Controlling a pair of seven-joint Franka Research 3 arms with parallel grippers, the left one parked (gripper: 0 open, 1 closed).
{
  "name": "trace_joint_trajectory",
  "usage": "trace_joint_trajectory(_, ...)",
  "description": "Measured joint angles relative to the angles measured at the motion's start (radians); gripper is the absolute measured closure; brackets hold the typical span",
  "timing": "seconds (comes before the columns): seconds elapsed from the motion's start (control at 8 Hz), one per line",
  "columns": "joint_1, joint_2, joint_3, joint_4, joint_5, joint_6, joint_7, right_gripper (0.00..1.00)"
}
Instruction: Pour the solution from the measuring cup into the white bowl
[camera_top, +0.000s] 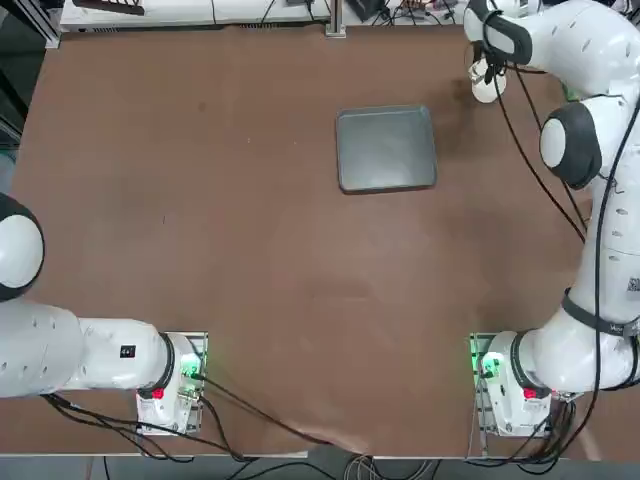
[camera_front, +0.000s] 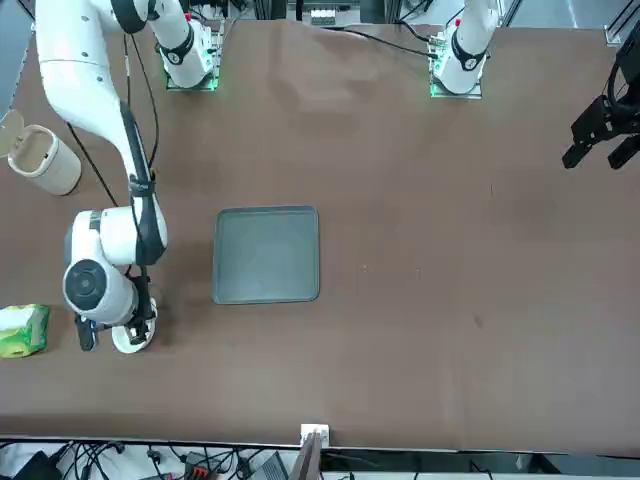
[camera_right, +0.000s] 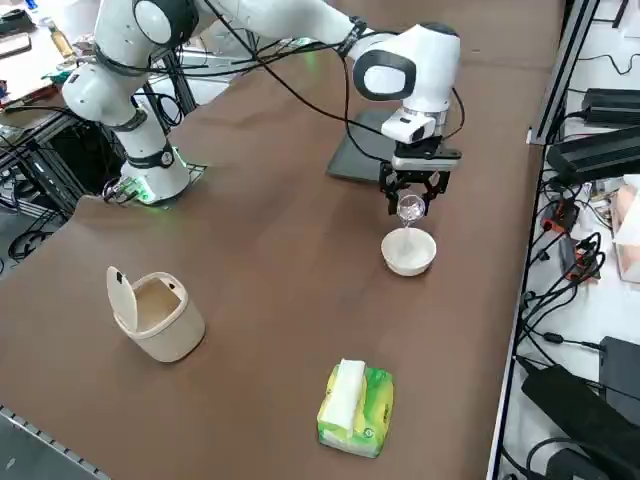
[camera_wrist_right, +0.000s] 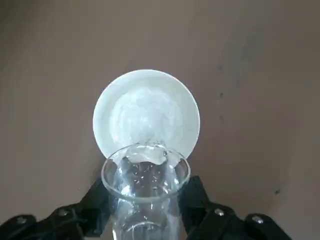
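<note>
My right gripper (camera_right: 411, 204) is shut on the measuring cup (camera_right: 409, 210), a tiny clear glass cup held tipped just above the white bowl (camera_right: 409, 252). A thin stream runs from the cup's lip down into the bowl. In the right wrist view the cup's mouth (camera_wrist_right: 145, 172) sits over the near rim of the white bowl (camera_wrist_right: 146, 112), with my black fingers (camera_wrist_right: 197, 197) clamped on both sides of the glass. From the front, the bowl (camera_front: 131, 338) peeks out under my wrist. From above, the bowl (camera_top: 485, 90) is partly covered by my arm.
A grey tray (camera_top: 386, 148) lies toward the table's middle, beside the bowl. An off-white cylinder with an open lid (camera_right: 155, 313) and a green-and-white lump (camera_right: 357, 407) stand toward the table's right side. The table's far edge (camera_right: 520, 200) runs close past the bowl.
</note>
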Motion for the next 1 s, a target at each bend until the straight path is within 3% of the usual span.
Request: trace_joint_trajectory(1.0,-0.108,0.002,0.0,0.01,0.331,-0.002,-0.304,0.27)
